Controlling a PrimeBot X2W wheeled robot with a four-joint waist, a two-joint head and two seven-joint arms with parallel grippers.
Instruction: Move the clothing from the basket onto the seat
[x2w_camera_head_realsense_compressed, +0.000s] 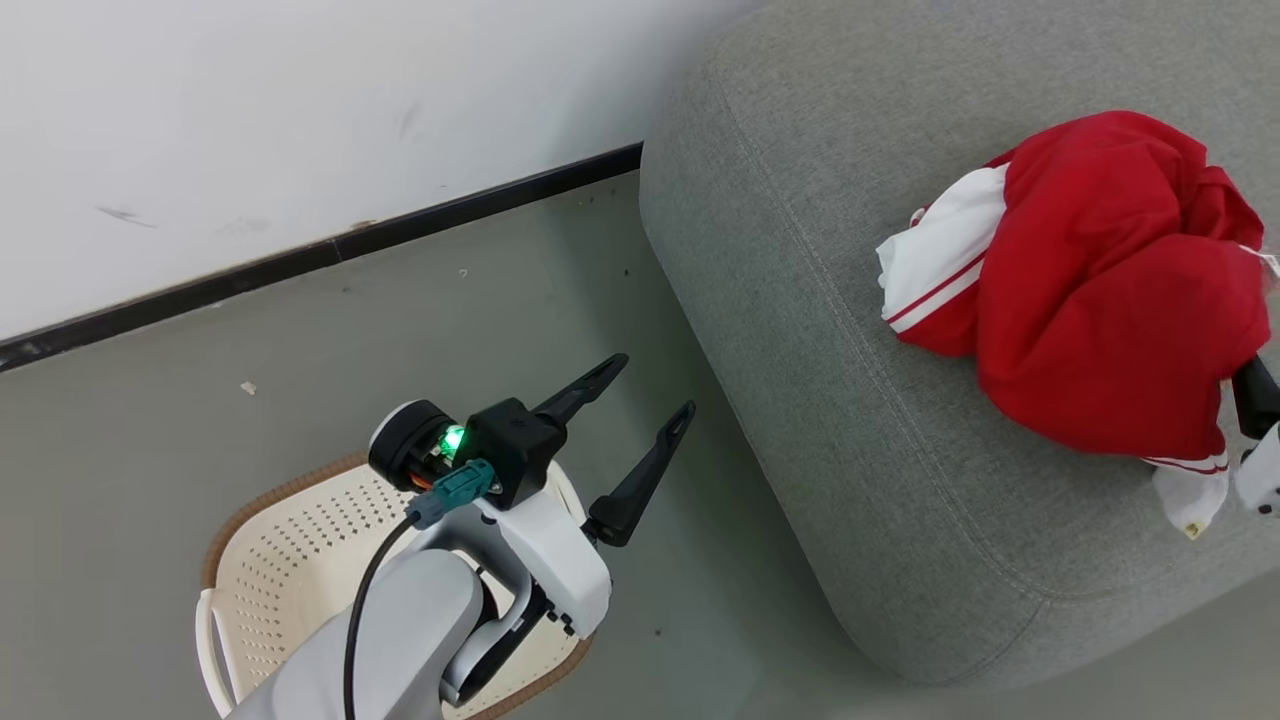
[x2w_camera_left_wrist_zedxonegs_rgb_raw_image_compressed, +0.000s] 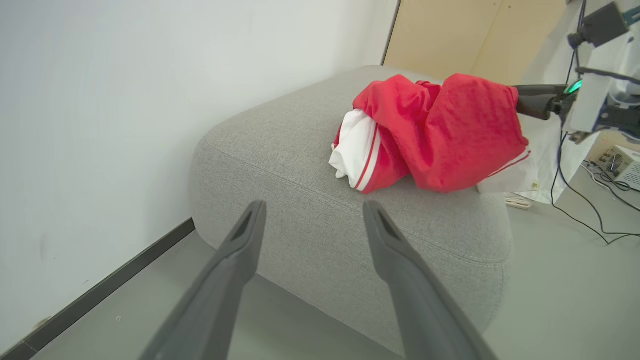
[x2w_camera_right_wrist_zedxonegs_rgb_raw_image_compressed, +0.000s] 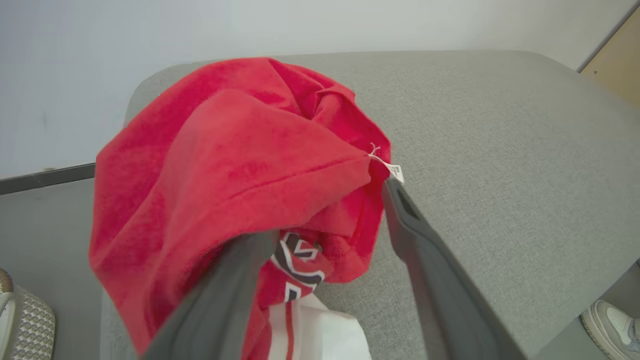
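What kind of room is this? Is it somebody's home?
Probably a test room dressed like a home, not a real one. There's a sofa and a basket, but the wall is bare and a box of electronics with loose cables sits nearby.

Right wrist view first: one finger of the right end effector (x2w_camera_right_wrist_zedxonegs_rgb_raw_image_compressed: 327, 212) has its tip buried under a fold of the clothing (x2w_camera_right_wrist_zedxonegs_rgb_raw_image_compressed: 240, 165), so I can't see where it ends. Dark lettering (x2w_camera_right_wrist_zedxonegs_rgb_raw_image_compressed: 300, 260) peeks out below that fold, mostly covered and unreadable. The print on the little white tag (x2w_camera_right_wrist_zedxonegs_rgb_raw_image_compressed: 395, 172) is too small to make out. A shoe (x2w_camera_right_wrist_zedxonegs_rgb_raw_image_compressed: 610, 320) sits in the lower right corner, sliced by the frame edge. A pale textured shape (x2w_camera_right_wrist_zedxonegs_rgb_raw_image_compressed: 25, 320) at lower left shows too little to name.

Head view now: the basket (x2w_camera_head_realsense_compressed: 290, 560) is largely behind the left arm (x2w_camera_head_realsense_compressed: 400, 620) and runs off the bottom edge. The seat (x2w_camera_head_realsense_compressed: 850, 420) runs off the top and right.

From the left wrist, the right end effector's fingers vanish behind the red heap.
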